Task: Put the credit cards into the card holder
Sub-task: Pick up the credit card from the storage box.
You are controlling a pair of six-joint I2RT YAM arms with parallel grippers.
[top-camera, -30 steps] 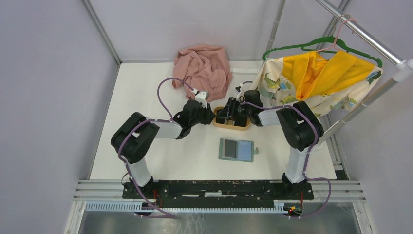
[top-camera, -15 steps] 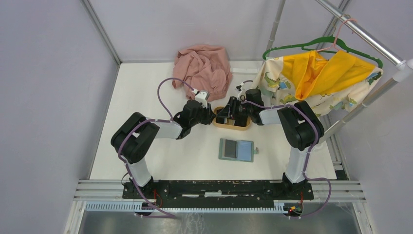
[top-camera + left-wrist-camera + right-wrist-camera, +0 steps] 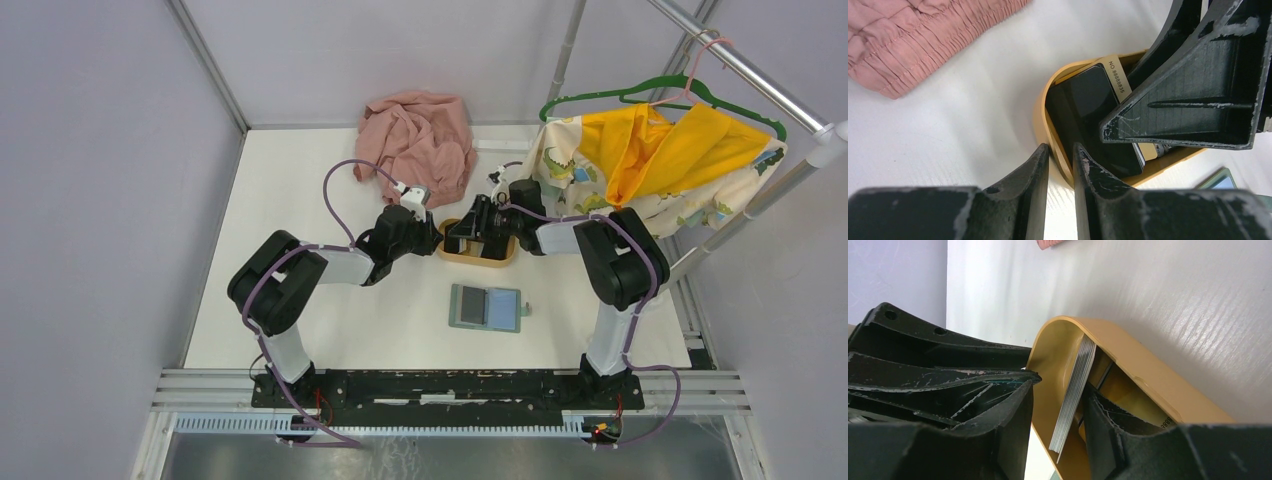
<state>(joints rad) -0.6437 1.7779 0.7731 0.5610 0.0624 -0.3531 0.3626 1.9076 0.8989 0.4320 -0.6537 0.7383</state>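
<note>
The credit cards lie in an oval tan tray. In the left wrist view I see a black card and a gold-tan numbered card under it. In the right wrist view the cards stand on edge as a stack. My left gripper is shut on the tray's left rim. My right gripper reaches into the tray, its jaws apart around the stack, the right finger against it. The card holder lies open on the table, in front of the tray.
A crumpled pink cloth lies behind the tray. A patterned and yellow garment hangs on a green hanger at the right, close to the right arm. White table stretches left.
My right gripper has barely moved inside the tray. The left gripper keeps its hold on the tray rim. The card holder has not moved.
</note>
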